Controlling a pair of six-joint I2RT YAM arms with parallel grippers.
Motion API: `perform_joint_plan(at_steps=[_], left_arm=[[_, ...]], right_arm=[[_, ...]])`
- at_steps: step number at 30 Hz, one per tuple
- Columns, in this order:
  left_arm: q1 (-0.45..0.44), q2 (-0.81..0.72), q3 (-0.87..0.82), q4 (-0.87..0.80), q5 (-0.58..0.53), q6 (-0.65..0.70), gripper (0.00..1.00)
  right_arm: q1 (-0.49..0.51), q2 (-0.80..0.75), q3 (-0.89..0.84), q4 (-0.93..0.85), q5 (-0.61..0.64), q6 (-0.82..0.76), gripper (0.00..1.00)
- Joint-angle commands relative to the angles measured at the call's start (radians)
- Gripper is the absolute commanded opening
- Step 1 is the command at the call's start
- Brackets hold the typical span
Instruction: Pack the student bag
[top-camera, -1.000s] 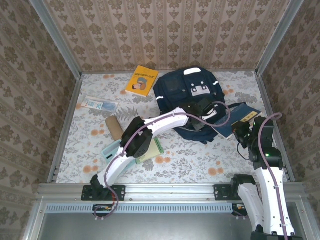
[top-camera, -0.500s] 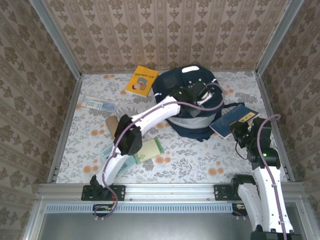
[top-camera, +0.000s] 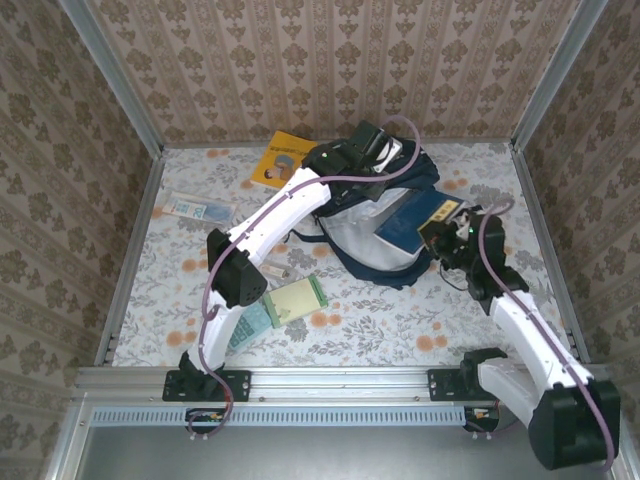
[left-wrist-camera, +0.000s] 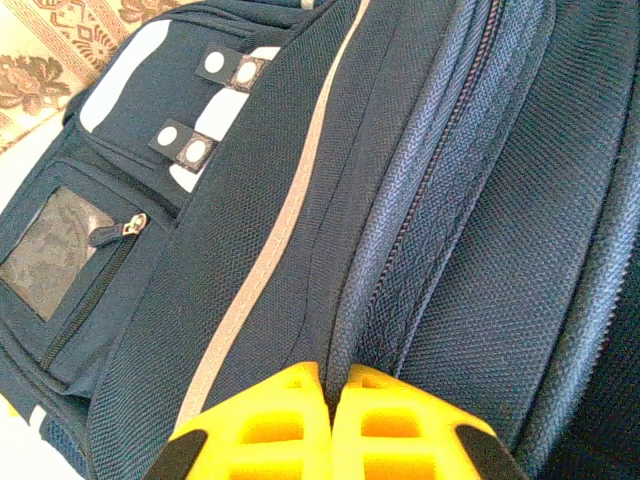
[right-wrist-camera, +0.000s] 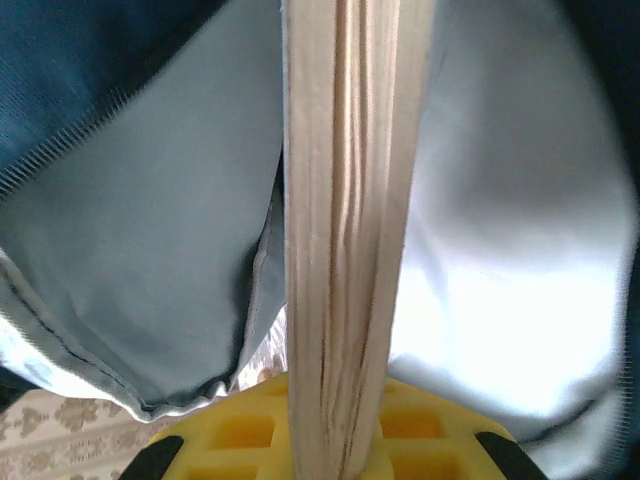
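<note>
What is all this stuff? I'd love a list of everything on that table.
backpack: one, dark navy with grey lining, back middle of the table, open
blue book: one, dark blue, part way into the backpack's mouth
yellow book: one, yellow, back of the table, left of the backpack, partly under an arm
flat packet: one, white and light blue, left side
notebook: one, pale green, front middle
teal item: one, teal, front left of the notebook; too unclear to name
table: one, floral cloth
left gripper: one, yellow fingers, shut on the backpack's edge
right gripper: one, yellow fingers, shut on the blue book
</note>
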Motion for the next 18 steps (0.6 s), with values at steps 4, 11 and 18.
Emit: perform_joint_plan(at_steps=[4,11,18], left_arm=[[0.007,-0.067,0.080,0.033,0.028,-0.097,0.00],[-0.001,-0.073,0.077,0.045,0.069,-0.122,0.00],[-0.002,-0.075,0.077,0.054,0.092,-0.137,0.00]], right_arm=[[0.121,0.141,0.039,0.255,0.180,0.039,0.00],[0.141,0.362,0.065,0.552,0.261,0.085,0.00],[0.196,0.604,0.158,0.742,0.411,0.170,0.00]])
